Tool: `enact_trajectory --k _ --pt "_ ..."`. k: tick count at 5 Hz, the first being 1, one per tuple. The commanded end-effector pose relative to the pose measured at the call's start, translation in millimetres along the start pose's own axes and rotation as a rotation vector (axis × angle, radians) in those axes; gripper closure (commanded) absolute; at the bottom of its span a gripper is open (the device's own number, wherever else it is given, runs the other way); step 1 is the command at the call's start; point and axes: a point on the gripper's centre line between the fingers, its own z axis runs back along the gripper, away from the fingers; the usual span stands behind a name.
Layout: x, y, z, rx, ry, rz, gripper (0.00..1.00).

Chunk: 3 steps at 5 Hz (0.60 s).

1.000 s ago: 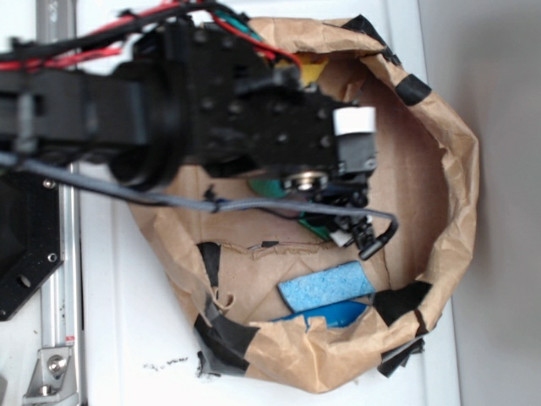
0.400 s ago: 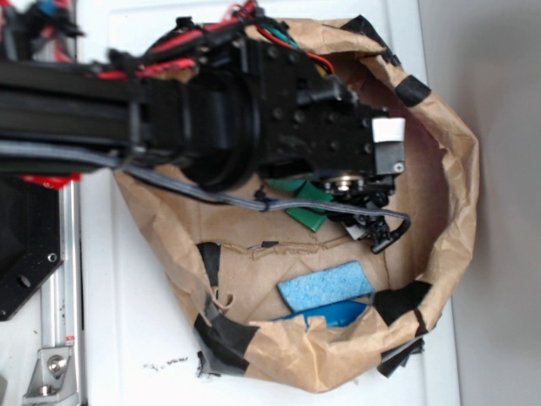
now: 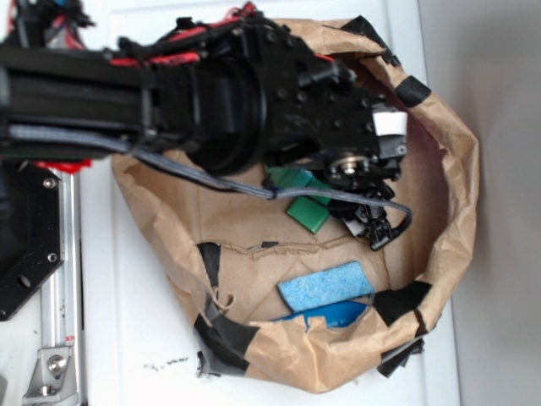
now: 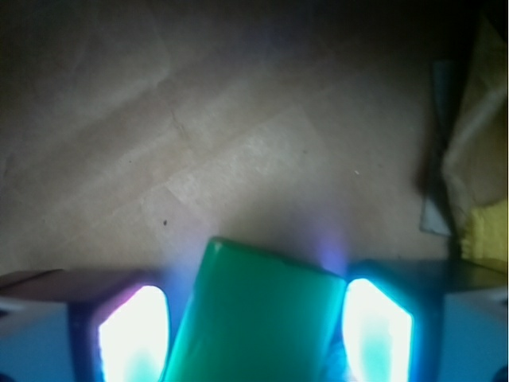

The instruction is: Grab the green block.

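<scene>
The flat rectangular green block (image 4: 254, 318) lies on the brown paper floor of the taped paper bag (image 3: 439, 127), between the glowing fingers (image 4: 131, 334) of the black gripper (image 4: 254, 334). The jaws seem to flank it loosely; contact is unclear. A blue rectangular sponge (image 3: 325, 285) sits near the bag's lower rim.

The block (image 4: 254, 318) lies between the gripper's (image 4: 254, 330) two fingers (image 4: 134, 333), inside the paper bag (image 3: 439, 127). The sponge (image 3: 325, 284) lies in the bag too, apart from the block.
</scene>
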Motion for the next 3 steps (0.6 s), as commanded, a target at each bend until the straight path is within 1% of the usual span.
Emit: enact_trajectory --k 1,2,3 --pt "-7.8 -5.5 43.1 -0.038 0.007 -0.092 1.0" --pt "0.1 -5.6 92.3 -0.054 -0.059 -0.35 1.0" --pt "5.7 -2.6 143.4 -0.009 -0.104 -0.515 1.0"
